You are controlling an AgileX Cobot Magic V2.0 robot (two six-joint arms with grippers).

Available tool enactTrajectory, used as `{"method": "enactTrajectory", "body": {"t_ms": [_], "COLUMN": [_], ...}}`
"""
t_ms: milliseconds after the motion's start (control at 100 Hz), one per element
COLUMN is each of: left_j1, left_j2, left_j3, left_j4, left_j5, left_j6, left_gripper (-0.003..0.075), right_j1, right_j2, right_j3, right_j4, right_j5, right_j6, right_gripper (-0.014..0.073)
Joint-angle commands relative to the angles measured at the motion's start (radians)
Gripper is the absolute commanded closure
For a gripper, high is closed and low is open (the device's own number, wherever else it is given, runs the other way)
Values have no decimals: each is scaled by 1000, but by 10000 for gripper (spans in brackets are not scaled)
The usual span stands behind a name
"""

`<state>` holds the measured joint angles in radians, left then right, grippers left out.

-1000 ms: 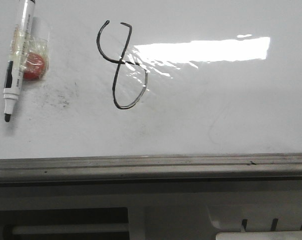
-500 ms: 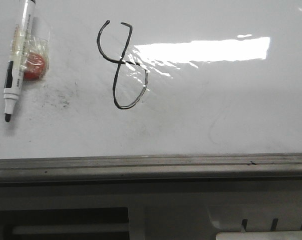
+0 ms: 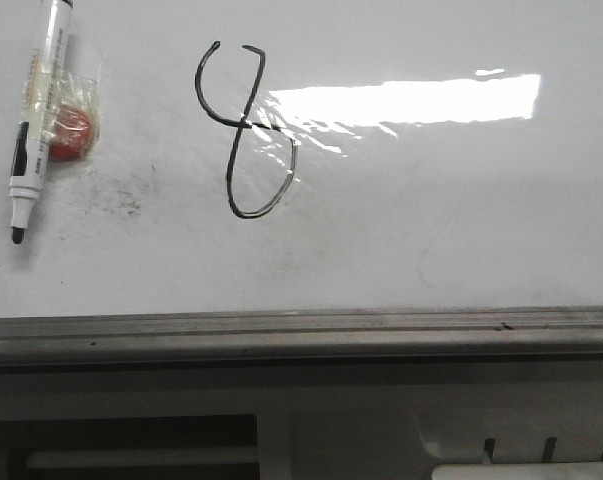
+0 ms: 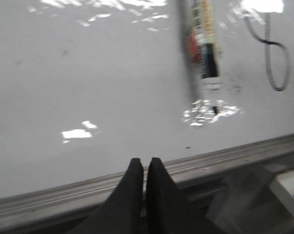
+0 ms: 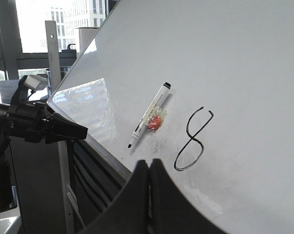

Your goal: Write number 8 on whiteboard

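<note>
Both hands closed and empty, left hand (image 4: 144, 168) and right hand (image 5: 149, 170) off the whiteboard (image 3: 461, 240) near its frame edge; number 8 (image 3: 243, 130) sits upper-left beside the marker (image 3: 36, 120).

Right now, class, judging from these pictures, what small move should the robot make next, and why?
Probably none beyond keeping both arms back: the number 8 already stands on the whiteboard, the marker lies on it, and the left gripper and right gripper are shut, holding nothing.

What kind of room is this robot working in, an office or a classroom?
Probably an upper-floor office or lab: the windows show tall city buildings outside. In front is a whiteboard with a marker pen and a hand-drawn number 8.
</note>
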<state>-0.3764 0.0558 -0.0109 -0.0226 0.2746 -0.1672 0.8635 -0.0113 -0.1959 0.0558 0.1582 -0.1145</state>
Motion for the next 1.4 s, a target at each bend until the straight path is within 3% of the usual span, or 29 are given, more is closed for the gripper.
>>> {"method": "enactTrajectory", "body": {"t_ms": [0,150,270,1390], "left_j1": [93,257,323,325], "left_j2": [-23,-89,-91,-89], "left_j3": [5,44,46,44], "left_j4": [2,2,2,2], "left_j5": [-82,-49,13,32], "left_j6": [-6,-6,-6,-6], "left_gripper": [741,741,741,741], "right_j1": [-2,-2,-2,-2], "right_j2": [-17,-17,-17,-19], "right_j3": [-22,-22,-22,10], "right_j4": [-11,-11,-11,-11], "right_j5": [-77,-75,-75,-111], "right_j6": [-10,-10,-10,-10], "right_gripper": [657,657,657,657]}}
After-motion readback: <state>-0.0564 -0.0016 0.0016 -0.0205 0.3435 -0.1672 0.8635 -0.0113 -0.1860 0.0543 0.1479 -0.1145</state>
